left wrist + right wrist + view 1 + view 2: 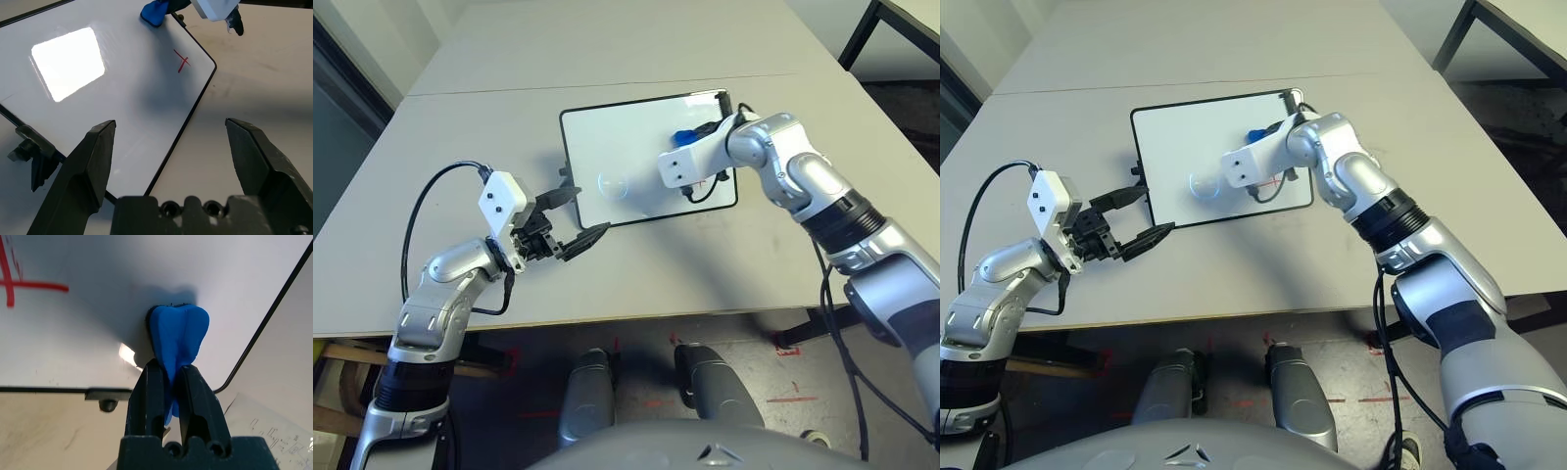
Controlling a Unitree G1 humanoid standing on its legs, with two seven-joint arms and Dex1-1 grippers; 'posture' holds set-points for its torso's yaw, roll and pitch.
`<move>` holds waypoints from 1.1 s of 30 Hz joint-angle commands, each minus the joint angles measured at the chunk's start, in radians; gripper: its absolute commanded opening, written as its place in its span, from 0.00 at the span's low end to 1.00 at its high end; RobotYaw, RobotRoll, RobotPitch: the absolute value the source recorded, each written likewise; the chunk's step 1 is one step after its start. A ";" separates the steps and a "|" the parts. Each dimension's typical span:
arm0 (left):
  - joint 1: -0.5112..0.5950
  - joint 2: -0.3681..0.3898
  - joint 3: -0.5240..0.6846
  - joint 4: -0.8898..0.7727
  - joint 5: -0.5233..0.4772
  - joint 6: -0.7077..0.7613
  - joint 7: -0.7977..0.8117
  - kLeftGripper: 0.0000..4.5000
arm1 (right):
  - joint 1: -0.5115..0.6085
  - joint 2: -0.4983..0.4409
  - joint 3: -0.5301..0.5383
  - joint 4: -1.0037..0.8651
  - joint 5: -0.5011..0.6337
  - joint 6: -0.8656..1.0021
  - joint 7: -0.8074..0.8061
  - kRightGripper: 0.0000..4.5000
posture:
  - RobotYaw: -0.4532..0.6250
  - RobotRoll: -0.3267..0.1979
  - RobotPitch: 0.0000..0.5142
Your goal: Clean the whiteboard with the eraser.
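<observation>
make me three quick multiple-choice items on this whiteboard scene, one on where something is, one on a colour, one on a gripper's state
1. Where is the small bright blue eraser?
A. on the bare table beside the board
B. pinched in the right gripper, against the glossy white black-framed whiteboard
C. in the left gripper

2. What colour is the cross-shaped marker stroke on the whiteboard?
A. red
B. green
C. black

3. How is the left gripper?
A. shut on the eraser
B. shut on the board's frame
C. open, holding nothing

Answers:
1 B, the right wrist view shows both black fingers clamping the blue block on the white surface.
2 A, the stroke reads red in both wrist views.
3 C, its fingers stand wide apart over the board's edge.
</observation>
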 commanded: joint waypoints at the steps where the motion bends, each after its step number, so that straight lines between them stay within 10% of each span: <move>1: -0.010 -0.002 -0.017 0.022 0.013 -0.007 -0.010 1.00 | 0.010 -0.030 -0.015 0.038 -0.013 -0.002 -0.004 0.05 | 0.35 0.62 0.21; 33: -0.025 0.016 -0.011 0.061 0.019 -0.029 -0.037 1.00 | 0.240 -0.051 -0.071 -0.288 -0.025 0.044 0.112 0.04 | 0.34 0.62 0.20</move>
